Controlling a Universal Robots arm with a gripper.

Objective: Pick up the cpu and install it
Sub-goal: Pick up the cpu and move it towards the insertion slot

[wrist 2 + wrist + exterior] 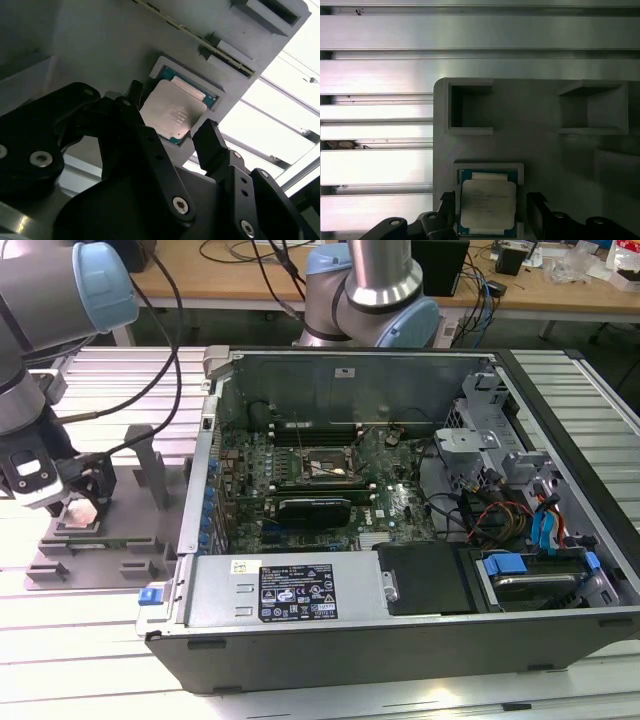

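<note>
Hovering open, the gripper (pixel 171 111) straddles the cpu (pixel 487 206), holding nothing; chip flat, metal up, long sides facing the fingers (pixel 210 145), recessed at an edge of the grey holder (pixel 540 155).

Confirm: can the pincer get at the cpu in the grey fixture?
Probably yes: the open pincer straddles the cpu in its grey fixture, and nothing lies over the chip.

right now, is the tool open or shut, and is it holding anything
tool: open, straddling the cpu, which lies in the grey holder; holding nothing.
</note>
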